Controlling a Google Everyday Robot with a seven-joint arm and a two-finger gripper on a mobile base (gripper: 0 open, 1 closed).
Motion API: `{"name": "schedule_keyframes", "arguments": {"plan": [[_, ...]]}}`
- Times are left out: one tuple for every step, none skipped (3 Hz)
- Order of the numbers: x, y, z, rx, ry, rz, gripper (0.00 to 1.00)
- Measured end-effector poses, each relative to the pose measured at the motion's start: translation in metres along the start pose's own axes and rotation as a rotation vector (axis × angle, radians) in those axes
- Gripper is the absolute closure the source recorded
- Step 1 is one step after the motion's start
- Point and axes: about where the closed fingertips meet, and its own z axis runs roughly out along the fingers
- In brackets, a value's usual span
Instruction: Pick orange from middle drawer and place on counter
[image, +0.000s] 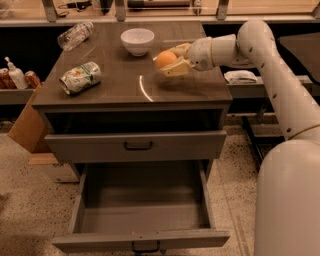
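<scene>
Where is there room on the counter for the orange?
The hand holds the orange over the right half of the counter. Bare room lies below it toward the front edge, and between can and bowl. The back left, by the bottle, is crowded.

One orange (165, 59), one bowl (137, 41), one can (80, 77), two jaws above counter (125, 92).

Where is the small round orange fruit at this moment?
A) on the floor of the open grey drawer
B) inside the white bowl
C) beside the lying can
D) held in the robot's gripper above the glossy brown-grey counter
D: the small round orange fruit sits in the two-finger gripper above the glossy brown-grey counter, right of the round white bowl, not in the open grey drawer.
</scene>
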Motion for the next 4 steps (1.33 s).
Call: {"name": "schedule_keyframes", "arguments": {"plan": [[0.006, -0.003, 0.008, -0.02, 0.053, 0.029, 0.21], [0.008, -0.003, 0.012, -0.032, 0.069, 0.04, 0.0], [0.008, -0.003, 0.011, -0.031, 0.069, 0.041, 0.0], [0.003, -0.01, -0.017, 0.025, 0.043, 0.036, 0.0]]}}
